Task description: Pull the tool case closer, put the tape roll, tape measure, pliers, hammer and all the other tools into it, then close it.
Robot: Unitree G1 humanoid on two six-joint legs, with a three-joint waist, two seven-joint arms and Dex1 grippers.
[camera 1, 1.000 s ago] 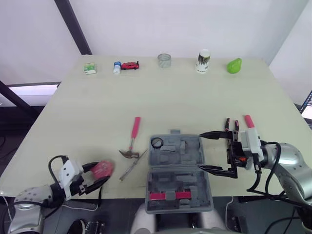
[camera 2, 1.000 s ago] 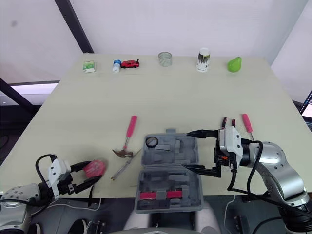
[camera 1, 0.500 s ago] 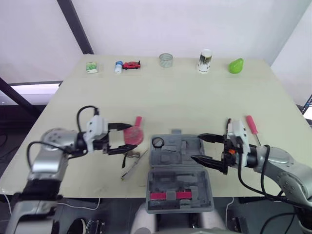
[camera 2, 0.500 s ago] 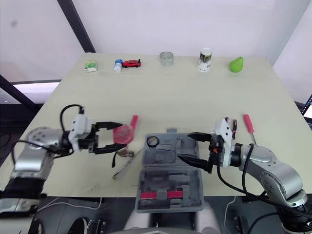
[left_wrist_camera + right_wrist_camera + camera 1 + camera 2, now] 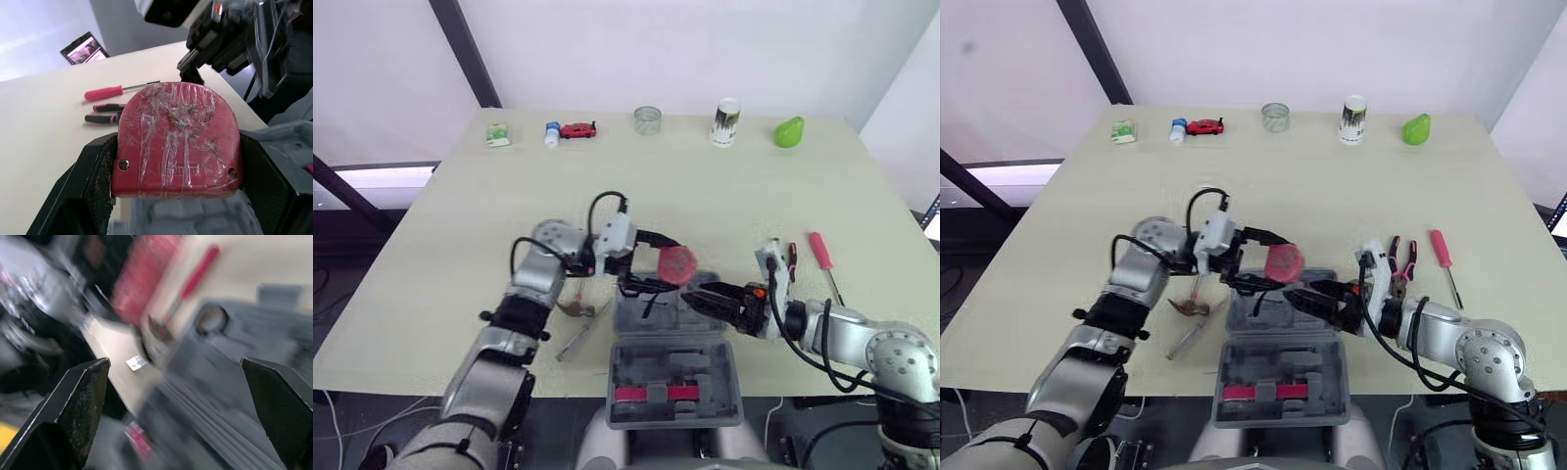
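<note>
Left wrist view: my left end effector (image 5: 668,264) is gripping the tape measure (image 5: 178,139) above the open case (image 5: 646,377), with the screwdriver (image 5: 576,307) and pliers (image 5: 105,112) waiting outside.

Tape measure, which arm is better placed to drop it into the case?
Left. The left pincer grips the red tape measure over the open tool case; the right pincer is open and empty beside it.
</note>
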